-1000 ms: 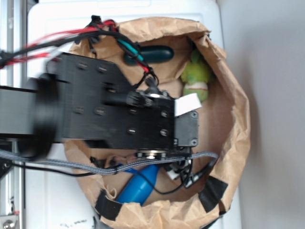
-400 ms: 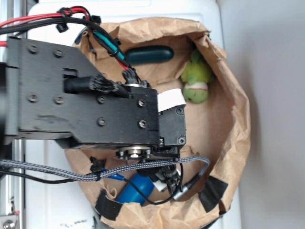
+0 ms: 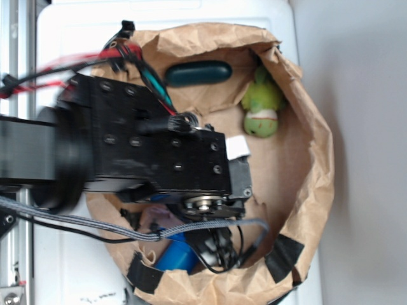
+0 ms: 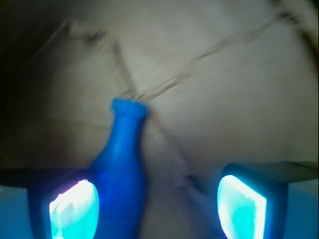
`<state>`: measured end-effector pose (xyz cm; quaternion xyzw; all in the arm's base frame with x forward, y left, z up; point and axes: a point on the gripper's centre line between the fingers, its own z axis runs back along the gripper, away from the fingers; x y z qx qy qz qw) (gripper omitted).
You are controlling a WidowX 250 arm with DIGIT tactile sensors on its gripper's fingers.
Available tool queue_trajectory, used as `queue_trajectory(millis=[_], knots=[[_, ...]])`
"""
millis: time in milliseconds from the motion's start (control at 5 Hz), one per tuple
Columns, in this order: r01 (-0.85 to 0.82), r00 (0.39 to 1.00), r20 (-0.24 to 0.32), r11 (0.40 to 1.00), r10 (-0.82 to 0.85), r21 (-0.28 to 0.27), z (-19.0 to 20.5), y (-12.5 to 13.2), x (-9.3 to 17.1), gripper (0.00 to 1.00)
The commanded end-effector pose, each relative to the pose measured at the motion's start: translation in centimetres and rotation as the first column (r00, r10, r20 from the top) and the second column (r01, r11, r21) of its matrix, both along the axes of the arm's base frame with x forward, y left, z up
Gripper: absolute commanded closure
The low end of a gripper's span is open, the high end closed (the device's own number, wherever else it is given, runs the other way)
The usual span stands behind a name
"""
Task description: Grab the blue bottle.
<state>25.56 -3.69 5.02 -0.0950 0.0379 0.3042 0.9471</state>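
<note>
Since the earlier exterior frames the black arm (image 3: 127, 152) has shifted and blurs with motion, covering more of the bottle. Crumpled brown paper bag (image 3: 311, 159), open-mouthed, on the white worktop (image 3: 82, 25), holds all items. The arm reaches in from the left across the bag's middle, wrist turned toward the lower rim, cables trailing. Dark oblong case (image 3: 198, 73) and green plush toy (image 3: 262, 108) lie near the upper rim, well apart from the target. Small bright blue plastic bottle (image 4: 122, 164) lies on the bag floor near the lower rim, neck pointing away from the wrist camera. Claw (image 4: 157, 204) is spread; the left finger (image 4: 70, 206) sits just beside the body. The bottle is probably light, stiff, smooth and slippery; the rounded body offers the surest hold, as the tapering neck may slide out.
</note>
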Motion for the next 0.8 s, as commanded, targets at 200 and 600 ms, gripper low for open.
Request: queue_trajectory(millis=[200, 600], knots=[[-0.030, 1.000, 0.002, 0.999, 0.030, 0.019, -2.0, -0.1, -0.1, 1.00], [-0.049, 0.988, 0.144, 0.999, 0.048, 0.004, 3.9, 3.9, 0.9, 1.00]])
